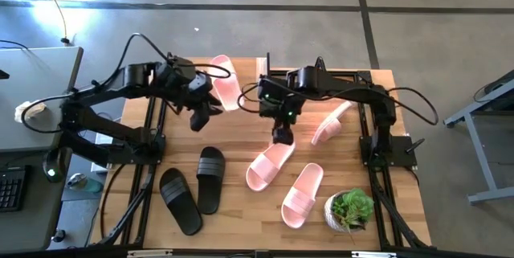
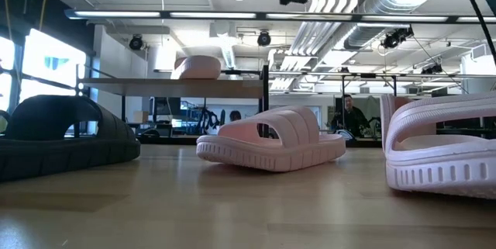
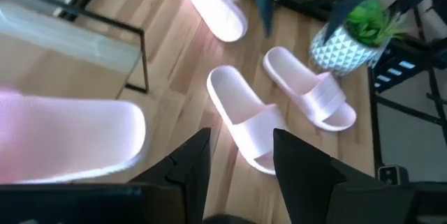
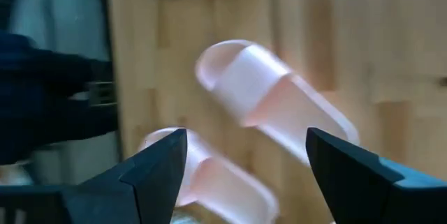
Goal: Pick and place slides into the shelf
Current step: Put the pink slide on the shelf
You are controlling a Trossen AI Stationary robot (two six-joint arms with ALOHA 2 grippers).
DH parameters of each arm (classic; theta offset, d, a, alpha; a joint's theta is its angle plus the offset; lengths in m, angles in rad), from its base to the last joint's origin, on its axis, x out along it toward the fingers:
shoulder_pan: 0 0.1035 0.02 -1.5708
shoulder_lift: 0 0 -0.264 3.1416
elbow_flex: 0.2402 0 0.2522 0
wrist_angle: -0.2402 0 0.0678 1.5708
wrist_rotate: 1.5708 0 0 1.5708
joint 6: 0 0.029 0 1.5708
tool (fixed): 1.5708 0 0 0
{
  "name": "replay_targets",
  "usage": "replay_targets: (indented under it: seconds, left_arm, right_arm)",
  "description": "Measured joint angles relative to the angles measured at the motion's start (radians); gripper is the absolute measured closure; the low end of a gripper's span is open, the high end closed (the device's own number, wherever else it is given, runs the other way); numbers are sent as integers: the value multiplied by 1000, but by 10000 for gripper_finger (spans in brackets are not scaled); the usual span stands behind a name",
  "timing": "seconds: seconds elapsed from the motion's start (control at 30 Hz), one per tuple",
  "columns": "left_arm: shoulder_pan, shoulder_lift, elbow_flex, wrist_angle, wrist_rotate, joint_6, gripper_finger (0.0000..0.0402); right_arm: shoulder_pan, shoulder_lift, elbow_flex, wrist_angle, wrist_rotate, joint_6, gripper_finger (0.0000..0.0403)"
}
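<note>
One pale pink slide [image 1: 225, 81] lies on the shelf's light top board [image 2: 155, 88], sole down; in the low view it shows as a pink slide [image 2: 198, 67] on top. My left gripper [image 1: 197, 120] hovers beside it, open, nothing between its fingers [image 3: 199, 158]. Two more pink slides [image 1: 269, 165], [image 1: 303, 195], [image 1: 331, 121] and two black slides [image 1: 210, 178], [image 1: 178, 200] rest sole-down on the wooden table; another pink slide lies there on its side. My right gripper [image 1: 281, 133] hangs wide open above the middle pink slide [image 4: 269, 102], clear of it.
A potted green plant [image 1: 349, 210] in a white patterned pot stands at the table's near right corner. The shelf's thin black legs [image 3: 143, 63] stand at the far side. Bare wood lies between the black slides and the pink ones.
</note>
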Motion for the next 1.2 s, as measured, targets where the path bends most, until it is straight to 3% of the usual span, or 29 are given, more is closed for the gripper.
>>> replay_targets:
  seconds: [0.17,0.3,0.53,0.77,0.9,1.2]
  left_arm:
    - [-19,0,-83,11,-5,-39,261]
    - [-72,0,-161,66,-83,-77,261]
    - [-190,37,-242,135,-480,-135,261]
    - [-316,146,-264,155,-774,-66,261]
    - [-351,212,-264,191,-773,23,261]
    - [-365,341,-263,235,-764,50,261]
  right_arm:
    - [7,0,-173,74,-170,8,121]
    - [5,3,-366,204,-301,26,130]
    - [-16,-33,-593,388,-298,114,183]
    - [-19,-179,-822,735,-271,265,213]
    - [-32,-229,-942,913,-264,379,214]
    - [-39,-234,-1099,1193,-302,538,215]
